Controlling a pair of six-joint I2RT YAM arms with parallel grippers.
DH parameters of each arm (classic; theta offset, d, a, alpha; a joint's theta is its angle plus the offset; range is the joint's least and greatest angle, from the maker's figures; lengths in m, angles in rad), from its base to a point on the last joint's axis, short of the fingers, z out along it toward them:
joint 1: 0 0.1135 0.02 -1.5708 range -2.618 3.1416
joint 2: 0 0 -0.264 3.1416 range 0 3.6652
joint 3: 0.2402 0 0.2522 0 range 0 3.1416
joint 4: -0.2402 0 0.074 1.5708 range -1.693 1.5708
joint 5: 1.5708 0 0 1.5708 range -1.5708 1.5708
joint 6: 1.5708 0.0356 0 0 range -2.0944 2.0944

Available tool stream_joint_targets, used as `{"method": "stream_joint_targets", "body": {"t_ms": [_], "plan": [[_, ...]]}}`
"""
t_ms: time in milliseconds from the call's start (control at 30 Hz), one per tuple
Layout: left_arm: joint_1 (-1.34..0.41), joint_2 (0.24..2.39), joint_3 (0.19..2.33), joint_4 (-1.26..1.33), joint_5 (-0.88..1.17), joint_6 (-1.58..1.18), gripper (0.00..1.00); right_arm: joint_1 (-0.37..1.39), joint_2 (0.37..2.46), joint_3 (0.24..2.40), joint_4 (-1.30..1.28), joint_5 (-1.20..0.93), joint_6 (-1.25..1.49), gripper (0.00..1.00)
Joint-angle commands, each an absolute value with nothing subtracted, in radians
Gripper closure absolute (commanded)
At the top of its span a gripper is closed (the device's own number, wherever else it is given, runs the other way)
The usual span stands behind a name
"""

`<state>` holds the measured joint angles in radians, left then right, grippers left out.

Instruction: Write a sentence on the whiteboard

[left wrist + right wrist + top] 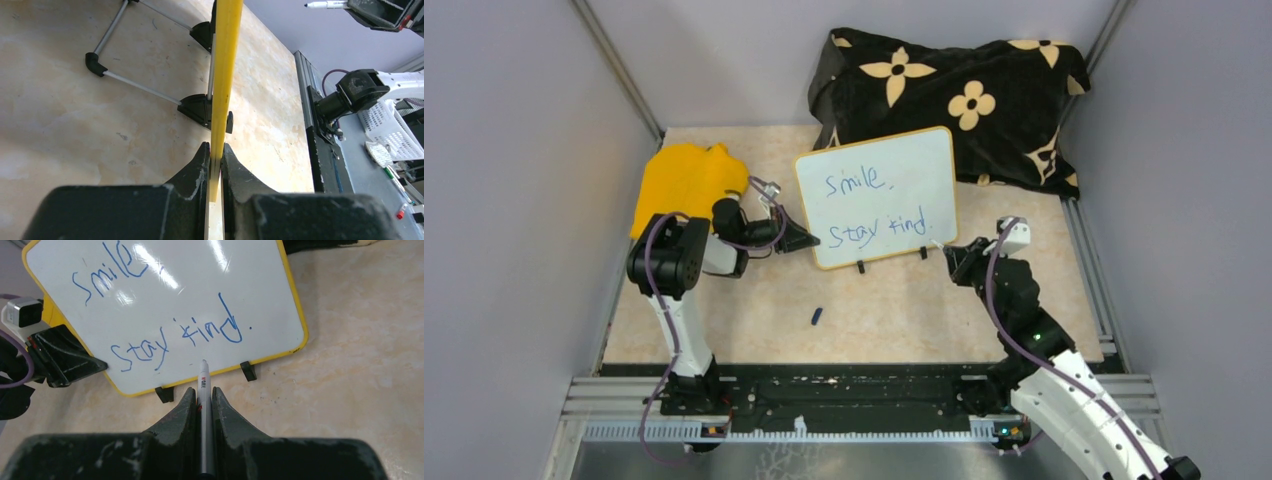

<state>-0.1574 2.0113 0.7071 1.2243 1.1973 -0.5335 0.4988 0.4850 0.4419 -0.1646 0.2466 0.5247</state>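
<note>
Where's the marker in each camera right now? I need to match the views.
Top external: the marker is barely visible, its white tip poking from the right end effector at the whiteboard's lower right corner.
Left wrist: marker at the top right edge, lying horizontal beyond the board.
Right wrist: marker at bottom centre, clamped, tip towards the board.
Shared landmark: the whiteboard's yellow rim, seen edge-on in the left wrist view.

Glossy whiteboard (pixel 200 305) with glare streaks; matt mottled table (pixel 360 365); soft black cloth (pixel 1004 110).
</note>
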Motion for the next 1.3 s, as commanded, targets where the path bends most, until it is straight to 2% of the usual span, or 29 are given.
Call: {"method": "stream_joint_targets", "body": {"t_ms": [0,200,333,467,733,933,967,1133,1200,1267], "plan": [[-0.157,2.02,0.727,1.057,1.154,-0.462,1.0,0.493,0.461,0.488,-0.188,0.24,0.481,1.0],[-0.156,1.984,0.731,0.972,1.148,-0.4,0.99,0.494,0.421,0.466,-0.165,0.22,0.482,1.0],[-0.156,1.984,0.736,0.953,1.15,-0.397,0.89,0.494,0.388,0.46,-0.164,0.229,0.483,1.0],[-0.156,1.994,0.735,0.97,1.151,-0.413,0.76,0.493,0.37,0.459,-0.178,0.23,0.483,1.0],[-0.156,1.984,0.724,0.985,1.145,-0.41,0.68,0.493,0.359,0.45,-0.172,0.231,0.488,1.0],[-0.156,1.966,0.713,1.002,1.14,-0.419,0.58,0.494,0.359,0.449,-0.17,0.226,0.488,1.0],[-0.156,1.963,0.711,1.002,1.139,-0.419,0.55,0.494,0.359,0.448,-0.17,0.225,0.488,1.0],[-0.156,1.931,0.69,1.012,1.124,-0.417,0.25,0.493,0.351,0.444,-0.171,0.215,0.488,1.0],[-0.156,1.903,0.678,1.022,1.12,-0.423,0.03,0.493,0.343,0.445,-0.174,0.211,0.488,1.0],[-0.156,1.873,0.664,1.015,1.109,-0.415,0.01,0.494,0.334,0.443,-0.176,0.205,0.488,1.0]]}}
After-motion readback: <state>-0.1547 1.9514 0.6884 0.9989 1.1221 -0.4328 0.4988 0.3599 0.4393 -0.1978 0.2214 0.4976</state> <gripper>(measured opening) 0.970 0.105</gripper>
